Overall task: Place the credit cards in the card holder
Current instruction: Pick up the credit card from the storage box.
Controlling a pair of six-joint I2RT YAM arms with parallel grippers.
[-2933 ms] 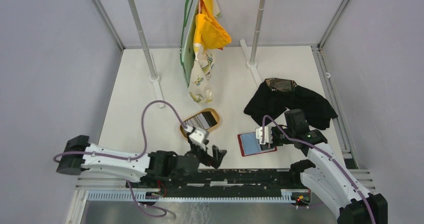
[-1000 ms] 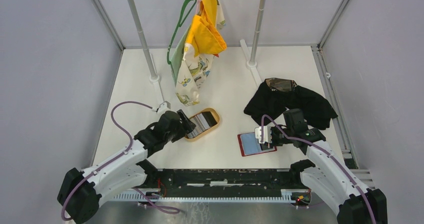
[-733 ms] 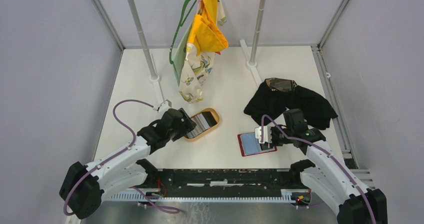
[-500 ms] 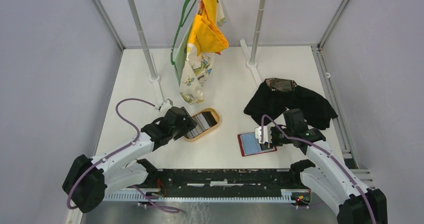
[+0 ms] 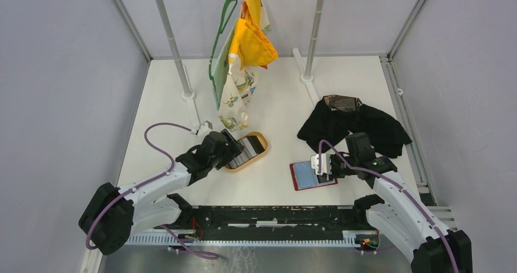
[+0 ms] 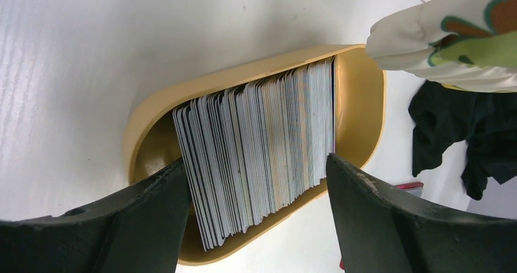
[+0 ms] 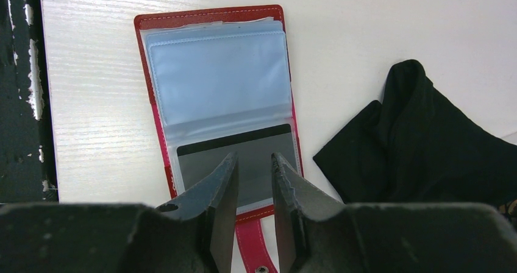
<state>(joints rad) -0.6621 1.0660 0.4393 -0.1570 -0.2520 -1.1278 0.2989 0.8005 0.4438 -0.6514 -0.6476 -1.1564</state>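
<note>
From above: reaching the left gripper (image 5: 231, 148) in over the left end of the tan oval tray (image 5: 263, 141), near the middle of the white table (image 5: 280, 96). Carrying the credit cards (image 5: 245, 151) in that tray as a row standing on edge. Holding the right gripper (image 5: 321, 174) over the card holder (image 5: 297, 178), lying open and flat to the right of the tray and well apart from it. Showing a black cloth (image 5: 356, 124) heaped just behind the holder, and yellow and patterned garments (image 5: 253, 38) hanging from a green hanger at the back.

From the left wrist: spreading the jaws wide, with one of the fingers (image 6: 140, 218) at each end of the card row and the whole stack between them. Clamping nothing that can be seen; giving no way of telling whether the tips are touching the outermost cards. Showing grey, white and a few dark cards leaning together inside the tray.

From the right wrist: pointing the jaws down at the holder's lower clear pocket, parted by only a narrow gap and clamping nothing. Showing a grey card (image 7: 256, 148) with a dark stripe in that pocket, visible through the gap, and a pale blue pocket above it. Giving no way of telling whether the tips are pressing on the plastic. Showing the red snap strap (image 7: 249, 248) just below the fingertips.
</note>
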